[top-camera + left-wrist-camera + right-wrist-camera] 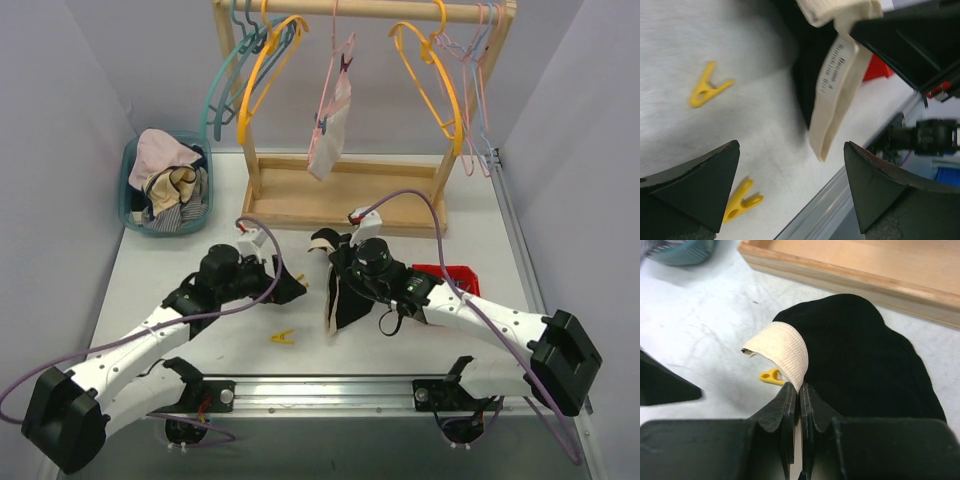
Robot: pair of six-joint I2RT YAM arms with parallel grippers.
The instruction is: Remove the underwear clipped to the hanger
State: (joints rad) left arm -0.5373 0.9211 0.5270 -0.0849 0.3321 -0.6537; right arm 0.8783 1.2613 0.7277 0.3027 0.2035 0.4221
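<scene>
Room: pale lilac walls [60,100] box in the white, scuffed worktop [160,290] on the left, back and right. An aluminium rail [330,385] runs along the near edge between the arm bases.

Far side: light wooden clothes rack [290,190], base flat on the worktop. Its top bar carries plastic hangers: teal [220,90], yellow [265,80] and pink [335,60].
- The pale pink-white brief [330,135] hangs from the pink hanger near the middle of the rack, above the base.
- A teal plastic basket [127,185] sits at far left beside the rack, heaped with mixed laundry.

Centre, in front of the rack:
- The black brief with a cream waistband [348,300] is off the rack. Its upper part is lifted and the lower part drapes down to the worktop.
- The right claw [799,390] is clamped tight on that cream waistband, and the band loops up over its fingertips.
- The left claw [790,180] is spread wide with nothing in it. It is well above the worktop just beside the brief, with the waistband and its label dangling in front of it.

Loose on the worktop by the left claw are a yellow plastic clip [707,87] and a second yellow clip [742,200].

A small red plastic bin [450,275] sits by the right arm, partly hidden.
</scene>
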